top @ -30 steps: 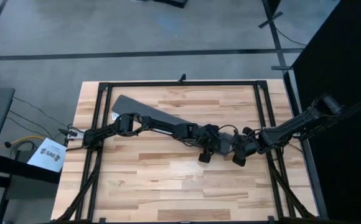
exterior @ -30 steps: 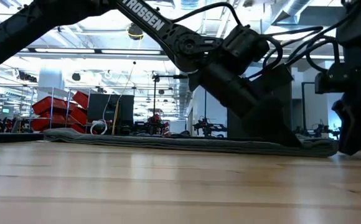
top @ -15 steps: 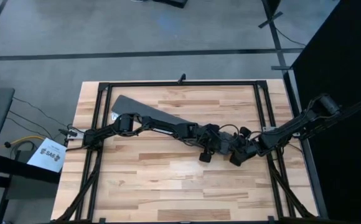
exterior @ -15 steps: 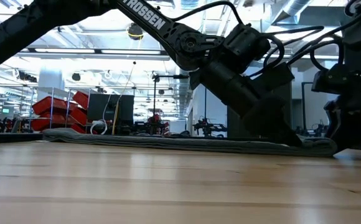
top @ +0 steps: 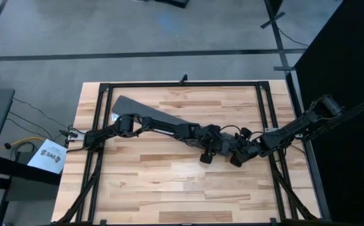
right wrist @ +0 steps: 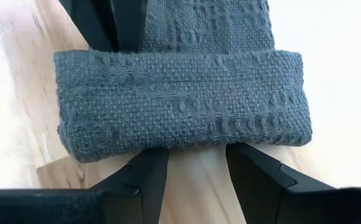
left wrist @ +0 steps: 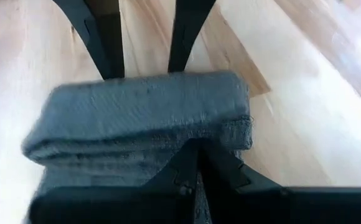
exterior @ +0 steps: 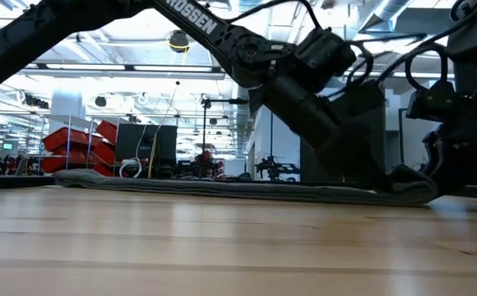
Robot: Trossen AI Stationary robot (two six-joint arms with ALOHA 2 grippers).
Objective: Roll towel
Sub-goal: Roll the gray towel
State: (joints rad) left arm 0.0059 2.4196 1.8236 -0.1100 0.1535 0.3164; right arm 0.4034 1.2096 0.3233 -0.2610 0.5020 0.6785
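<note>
Where the towel (top: 145, 113) lies: stretched out as a long dark grey strip, slantwise across the worktop (top: 169, 188), from the far left corner down towards the right of the middle.
Towel end: at the right end the cloth is turned back over itself into a short flat fold (right wrist: 180, 102), resting on the wood.
Left pincer (top: 205, 157): at the folded end, its arm reaching out along the strip; the wrist view shows its fingers (left wrist: 180, 180) drawn together, clenched on the towel's edge.
Right pincer (top: 235, 161): just beside the left one, facing it across the fold; released, its two fingers (right wrist: 258, 177) spread, with bare wood between them and their tips at the underside of the fold.
Change since a second ago: the right pincer has drawn in leftward, nearer the left one. In the low view the towel's end (exterior: 407, 187) now stands up as a small hump where it lay flatter before.
In the way: the left arm (top: 163, 129) lies over the strip's middle and hides it from above.
Around: black frame rails (top: 100, 119) run along the worktop's edges, a white paper sheet (top: 50, 155) lies off its left side, and red bins (exterior: 74, 140) stand in the room behind.
</note>
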